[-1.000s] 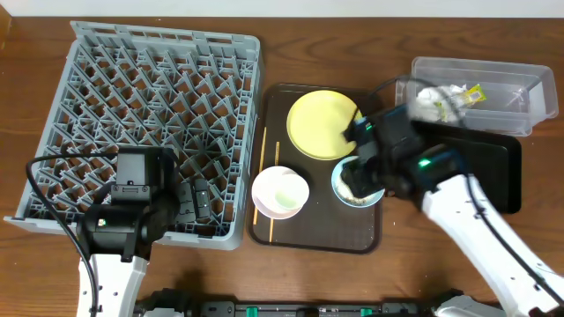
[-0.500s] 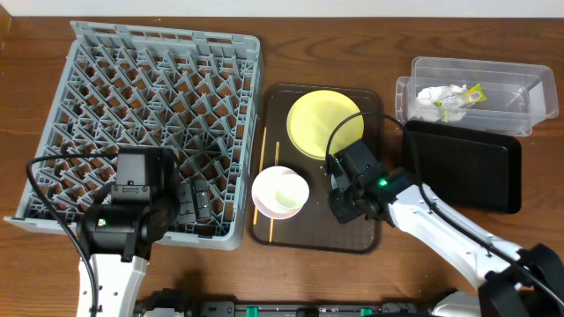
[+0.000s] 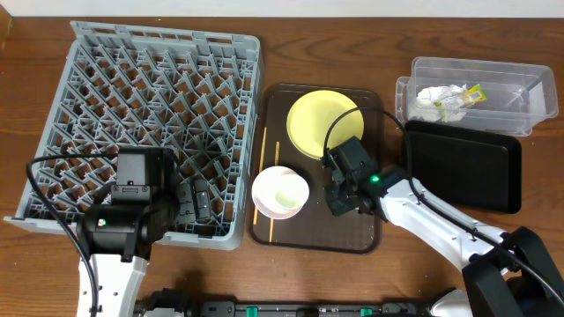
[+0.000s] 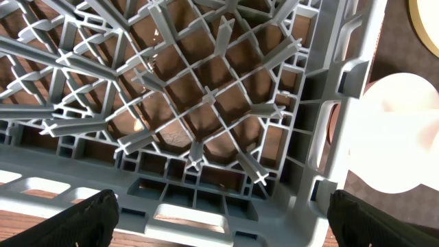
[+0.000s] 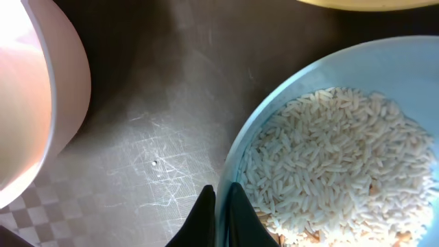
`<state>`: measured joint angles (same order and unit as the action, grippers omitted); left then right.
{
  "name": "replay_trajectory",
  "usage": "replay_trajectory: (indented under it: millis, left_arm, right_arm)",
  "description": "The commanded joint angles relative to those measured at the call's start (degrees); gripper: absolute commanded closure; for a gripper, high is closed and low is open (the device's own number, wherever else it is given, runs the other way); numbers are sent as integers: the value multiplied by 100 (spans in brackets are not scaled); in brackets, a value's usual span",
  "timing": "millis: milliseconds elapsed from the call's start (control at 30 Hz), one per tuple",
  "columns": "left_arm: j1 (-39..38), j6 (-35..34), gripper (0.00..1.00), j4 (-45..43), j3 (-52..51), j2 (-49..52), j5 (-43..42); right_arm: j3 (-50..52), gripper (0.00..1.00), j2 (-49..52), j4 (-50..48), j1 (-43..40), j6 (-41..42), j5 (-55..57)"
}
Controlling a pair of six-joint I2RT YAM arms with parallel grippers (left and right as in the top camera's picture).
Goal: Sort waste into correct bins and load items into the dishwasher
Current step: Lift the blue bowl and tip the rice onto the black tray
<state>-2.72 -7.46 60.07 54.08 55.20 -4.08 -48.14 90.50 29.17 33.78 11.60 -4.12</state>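
Observation:
In the right wrist view my right gripper (image 5: 221, 214) is shut on the rim of the light blue bowl (image 5: 329, 82), which holds beige rice crumbs (image 5: 329, 158). In the overhead view this gripper (image 3: 346, 192) covers the bowl on the dark brown serving tray (image 3: 370, 236). The yellow plate (image 3: 322, 123), white bowl (image 3: 280, 192) and chopsticks (image 3: 263, 150) lie on that tray. My left gripper (image 4: 223, 230) is open and empty over the near right corner of the grey dish rack (image 3: 150, 114). The napkin (image 3: 436, 99) and wrapper (image 3: 474, 93) lie in the clear tub (image 3: 520, 79). A small pale green cup shows in the white bowl.
The shallow black tray (image 3: 463, 163) lies right of the serving tray, just below the clear tub. The white bowl (image 4: 398, 130) sits close to the rack's right wall (image 4: 343, 89). The yellow plate's edge (image 5: 370, 3) lies just beyond the blue bowl.
My right arm has come down onto the blue bowl, which it now covers in the overhead view. The left arm has not moved.

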Motion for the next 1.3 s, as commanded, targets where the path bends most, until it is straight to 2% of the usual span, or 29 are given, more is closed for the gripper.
replay_trajectory:
  millis: [0,267,467,667,833,967,1267]
  left_arm:
    - [20,-11,2,35,111,-7,48]
    - [20,-11,2,35,111,-7,48]
    - [20,-11,2,35,111,-7,48]
    - [20,-9,2,35,111,-7,48]
    - [20,-9,2,35,111,-7,48]
    - [20,-11,2,35,111,-7,48]
    - [20,-11,2,35,111,-7,48]
  right_arm:
    - [-205,99,-22,254,35,321,-42]
    - [-968,99,-693,728,-173,448,-50]
    - [-1036,99,-1141,728,-876,468,-273]
    - [-1025,99,-1237,713,-2334,461,-1451]
    - [-1021,99,-894,699,-3770,317,-3021]
    - [-1021,99,-538,684,-4319,-90,-3980]
    - [-1021,99,549,485,-5228,-407,-5991]
